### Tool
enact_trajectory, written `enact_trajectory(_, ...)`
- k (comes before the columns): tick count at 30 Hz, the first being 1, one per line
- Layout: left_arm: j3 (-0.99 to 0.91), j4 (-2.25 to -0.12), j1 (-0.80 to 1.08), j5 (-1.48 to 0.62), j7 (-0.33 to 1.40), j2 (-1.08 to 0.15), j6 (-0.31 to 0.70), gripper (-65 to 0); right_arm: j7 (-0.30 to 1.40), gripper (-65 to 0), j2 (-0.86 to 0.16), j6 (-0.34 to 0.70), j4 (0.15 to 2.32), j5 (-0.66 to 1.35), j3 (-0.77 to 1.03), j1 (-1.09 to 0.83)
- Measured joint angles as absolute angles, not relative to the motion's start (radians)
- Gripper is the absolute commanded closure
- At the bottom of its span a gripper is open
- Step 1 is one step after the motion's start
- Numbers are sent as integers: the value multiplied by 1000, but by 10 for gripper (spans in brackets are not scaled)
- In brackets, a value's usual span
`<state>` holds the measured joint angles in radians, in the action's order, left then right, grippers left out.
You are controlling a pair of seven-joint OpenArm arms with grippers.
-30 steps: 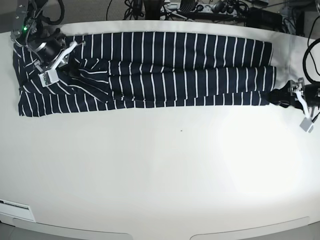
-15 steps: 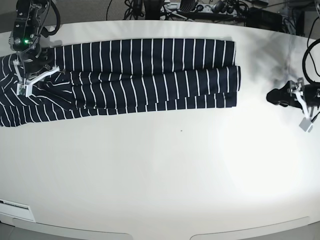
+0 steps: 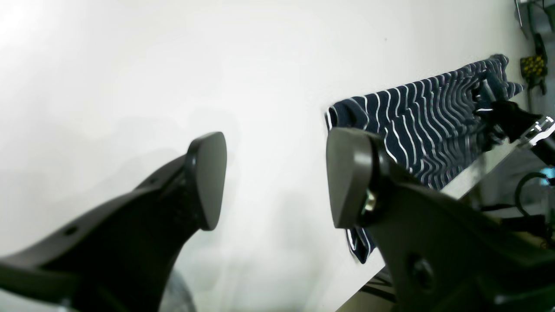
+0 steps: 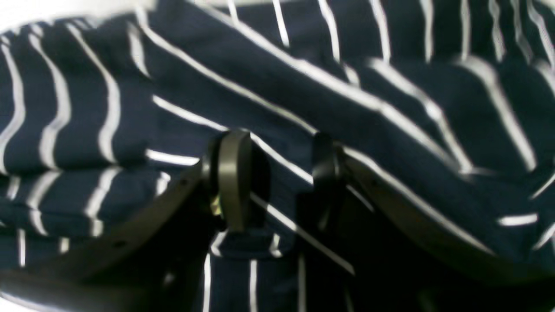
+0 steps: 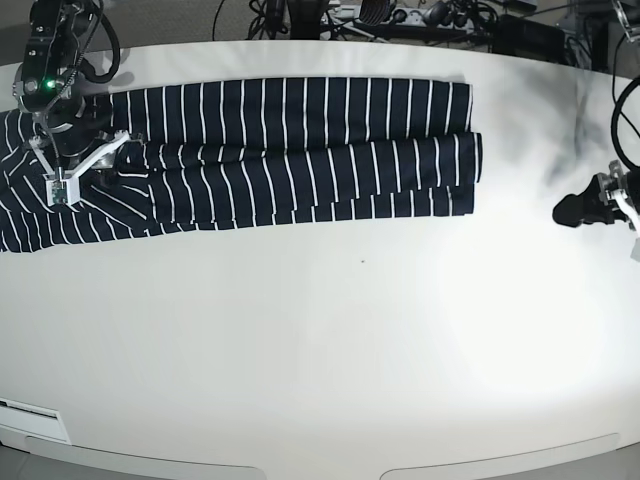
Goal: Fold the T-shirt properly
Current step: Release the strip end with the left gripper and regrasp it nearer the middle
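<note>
The T-shirt lies along the far side of the white bench, folded into a long, narrow band. Its long axis runs left to right in the base view, parallel to the bench's far edge. One end stops in a fairly straight, stacked edge right of centre, with at least two layers showing there; the other end reaches the bench's left edge and spreads wider and looser. The thin white stripes run across the band, so they stand roughly at right angles to its length.

The right gripper is over the left end of the band (the looser, crumpled end). In the right wrist view its fingers stand apart with a gap between them, just above or against the striped cloth; fabric shows in the gap, but nothing is visibly pinched, and the blur hides whether the tips touch it.

The left gripper sits near the bench's right edge, well apart from the shirt's straight end, with bare bench between them. In the left wrist view its fingers are spread wide with nothing between them but the white surface, and the shirt appears farther off, running away toward the other arm.

Cables and dark equipment lie beyond the far edge of the bench.
</note>
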<state>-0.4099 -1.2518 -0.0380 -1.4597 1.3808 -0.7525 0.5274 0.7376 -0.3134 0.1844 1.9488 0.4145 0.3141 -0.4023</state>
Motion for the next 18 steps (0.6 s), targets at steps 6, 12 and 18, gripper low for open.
enact_trajectory(6, -412, -1250, 53, -1468, 1380, -621, 509, -384, 738, -262, -314, 184, 1964, 393, 314, -412)
enact_trajectory(12, -421, -1279, 102, -1489, 1360, -519, 516, -384, 748, -261, -315, 184, 1964, 385, 314, -413)
enact_trajectory(18, -383, -1401, 168, -1490, 1350, -434, 526, -384, 748, -262, -313, 184, 1964, 385, 314, -413)
